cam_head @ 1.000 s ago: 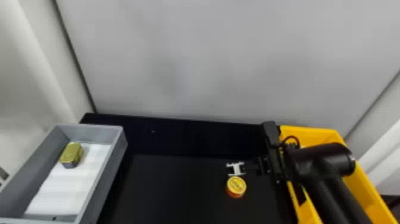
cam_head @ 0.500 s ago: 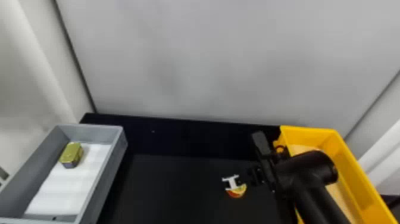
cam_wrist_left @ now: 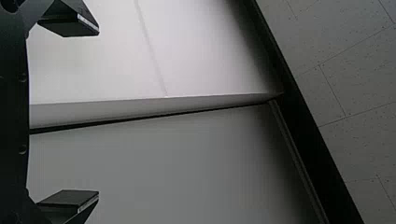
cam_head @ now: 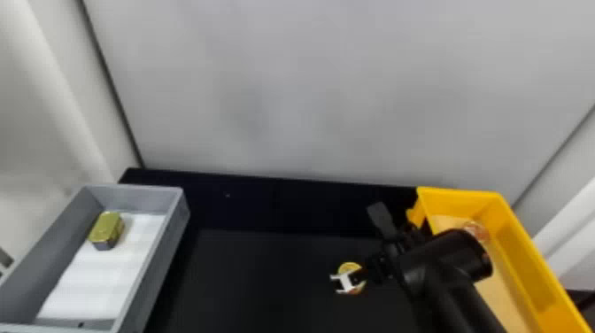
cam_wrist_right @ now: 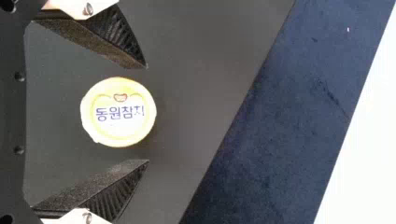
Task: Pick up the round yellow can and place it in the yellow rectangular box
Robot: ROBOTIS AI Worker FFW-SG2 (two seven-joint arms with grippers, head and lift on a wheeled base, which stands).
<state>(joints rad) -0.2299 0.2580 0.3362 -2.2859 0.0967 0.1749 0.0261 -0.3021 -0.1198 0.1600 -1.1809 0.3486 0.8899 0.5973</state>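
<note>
Round yellow can [cam_wrist_right: 118, 112], partly hidden in the head view, seems untouched between spread jaws in the right wrist view.

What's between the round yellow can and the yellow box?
In the head view, the right arm spans the gap between the can and the yellow box, above the black table.

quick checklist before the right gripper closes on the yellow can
1. Right gripper open: ok, fingers well apart.
2. Round yellow can between the fingers: ok, touching neither.
3. Can lid-up on the black table: ok.
4. Fingers low enough to grip its side: cannot tell.
5. Yellow rectangular box fully in sight for the drop: not ok, the right arm covers part.
</note>
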